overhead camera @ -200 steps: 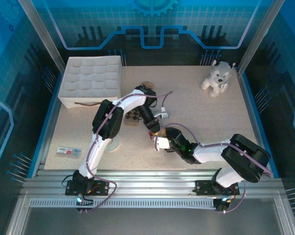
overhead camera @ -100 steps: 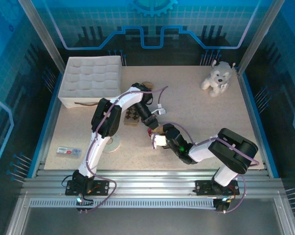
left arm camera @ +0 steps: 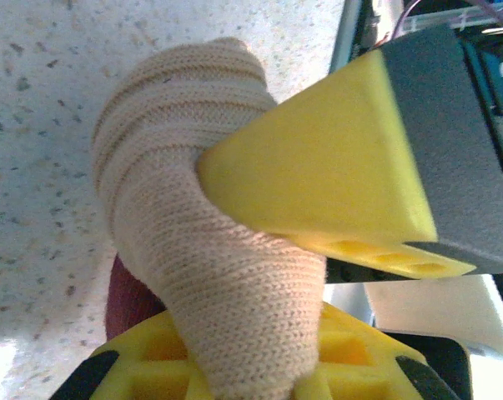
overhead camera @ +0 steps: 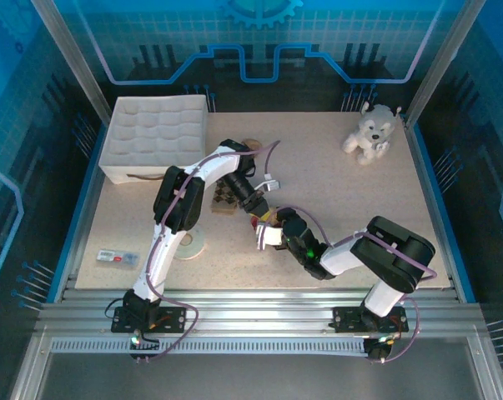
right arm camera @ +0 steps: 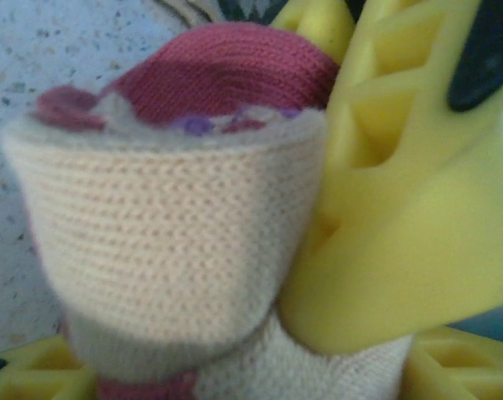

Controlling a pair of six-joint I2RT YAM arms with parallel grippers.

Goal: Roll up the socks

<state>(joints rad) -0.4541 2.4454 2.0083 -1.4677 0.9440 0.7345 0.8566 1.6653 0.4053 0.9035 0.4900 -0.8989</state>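
Speckled tabletop (overhead camera: 334, 179), centre: ribbed tan sock (left arm camera: 209, 275), dark red toe, bunched into a roll, clamped in left gripper (overhead camera: 262, 219). Right gripper (overhead camera: 269, 235) at cuff end, grip unclear. Open room rightward toward plush dog (overhead camera: 369, 133).

The right arm's bulky black elbow (overhead camera: 394, 252) has swung leftward and away from the near edge of the speckled tabletop (overhead camera: 334, 183), folding that arm tighter. The right tool (overhead camera: 266, 237) has slid slightly up and left, nearer the left tool (overhead camera: 259, 218). The left arm has drawn back a little, uncovering more of the brown-and-tan argyle fabric sock (overhead camera: 224, 198).
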